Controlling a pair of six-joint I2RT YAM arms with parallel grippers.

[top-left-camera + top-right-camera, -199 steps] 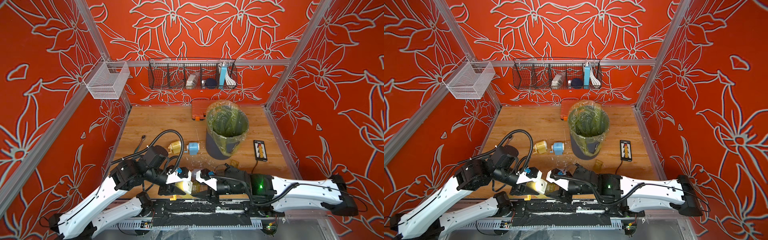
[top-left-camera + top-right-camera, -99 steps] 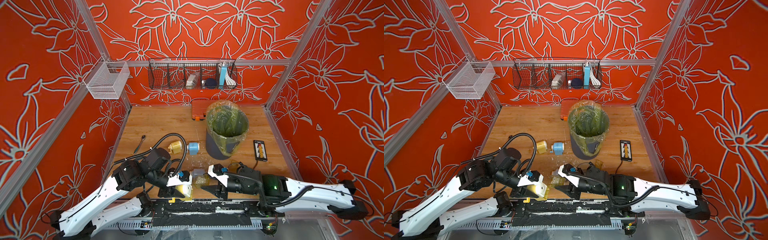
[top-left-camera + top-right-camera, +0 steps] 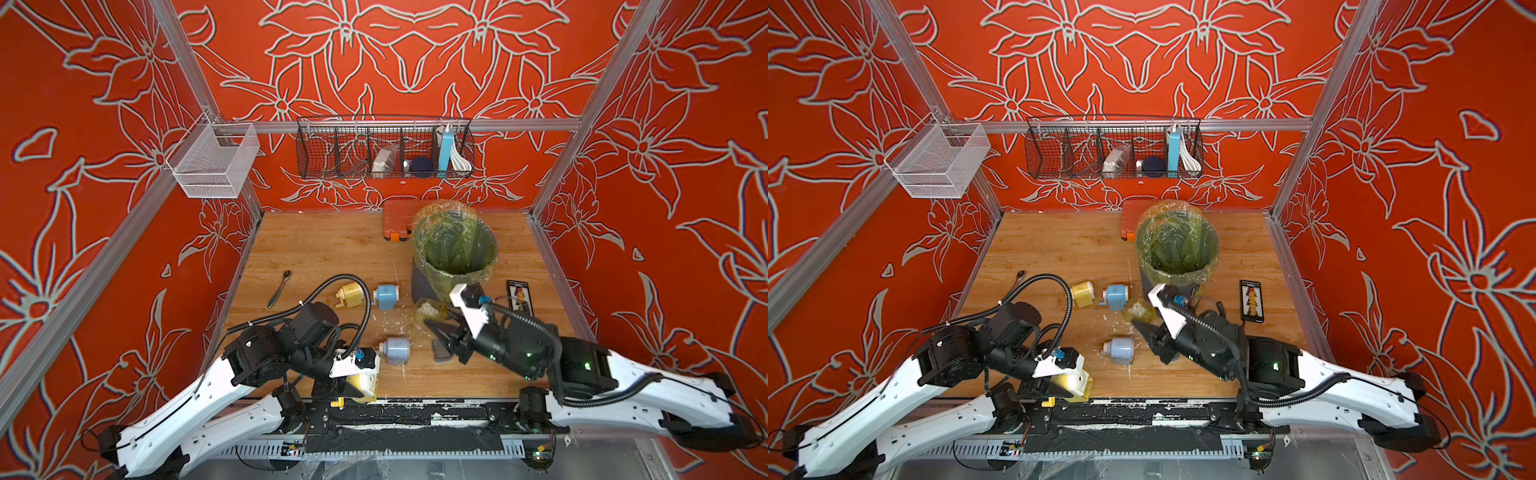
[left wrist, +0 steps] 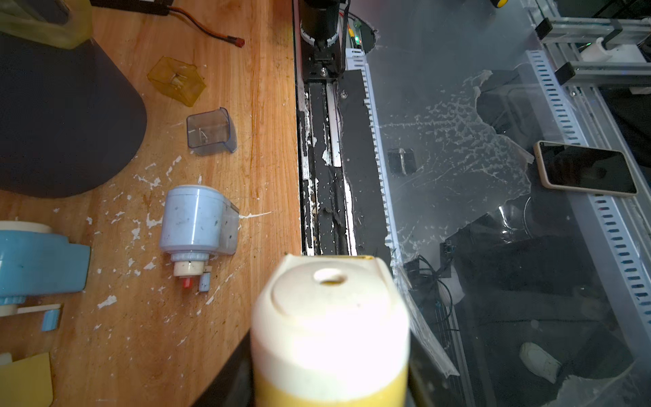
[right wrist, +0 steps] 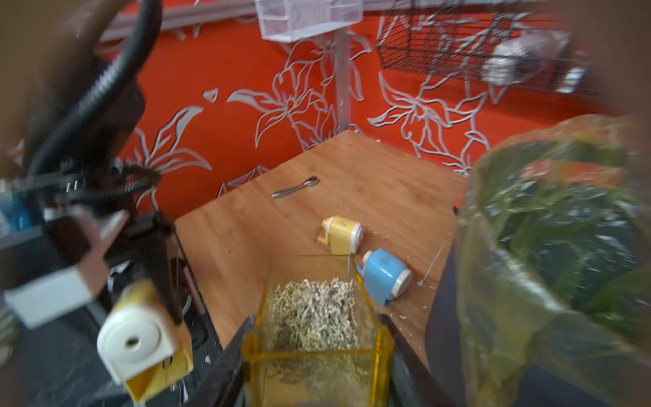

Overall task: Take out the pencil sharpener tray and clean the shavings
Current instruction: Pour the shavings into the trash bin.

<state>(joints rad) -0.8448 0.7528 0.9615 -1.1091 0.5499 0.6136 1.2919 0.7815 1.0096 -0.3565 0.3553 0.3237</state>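
top view, shavings [image 3: 390, 324] on wooden table [image 3: 332, 249], red floral walls [image 3: 415, 62]

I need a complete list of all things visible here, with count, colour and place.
table: one, wooden
bin: one, dark, green bag, right of middle
held sharpener: one, yellow-white, table's front edge
loose sharpeners: three, yellow, blue, pale blue, mid-table
held tray: one, clear yellow, beside bin
empty trays: two, yellow and bluish, in front of bin
shavings: many, whitish, in held tray and on table
metal tool: one, silver, table's left
box: one, orange, behind bin
flat device: one, black, right of bin
wire baskets: two, black, white, on walls
phone: one, dark, below table
left gripper: black, shut on held sharpener
right gripper: black, shut on held tray
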